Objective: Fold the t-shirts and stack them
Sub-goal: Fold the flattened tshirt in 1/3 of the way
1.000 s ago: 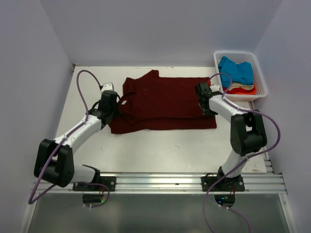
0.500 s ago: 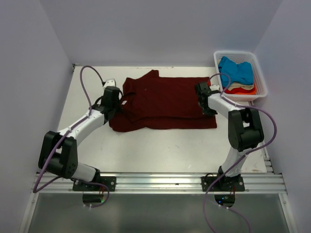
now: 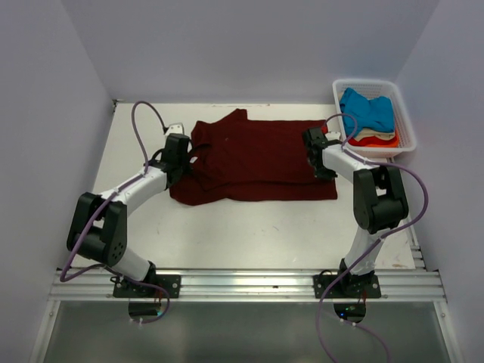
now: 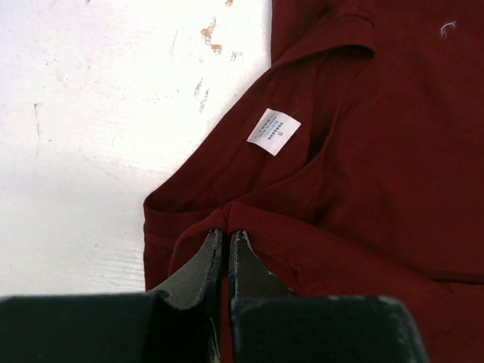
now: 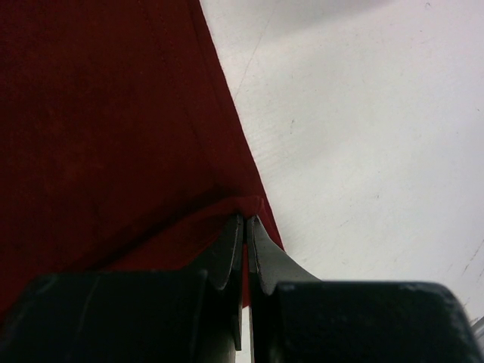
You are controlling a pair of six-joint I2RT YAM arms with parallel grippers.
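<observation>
Within pale walls, a seemingly chipped white table bears the t-shirt.

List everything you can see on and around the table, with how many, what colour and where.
maroon t-shirt: one, dark maroon, spread on the middle of the table
size label: one, white, inside the maroon t-shirt's collar
blue t-shirt: one, bright blue, on top in the basket
cream t-shirt: one, cream, under the blue one
orange-red t-shirt: one, orange-red, lowest one visible in the basket
basket: one, white, far right corner
table: one, white
rail: one, silver, near edge
left end effector: shut on a fold by the collar
right end effector: shut on the maroon t-shirt's right edge
</observation>
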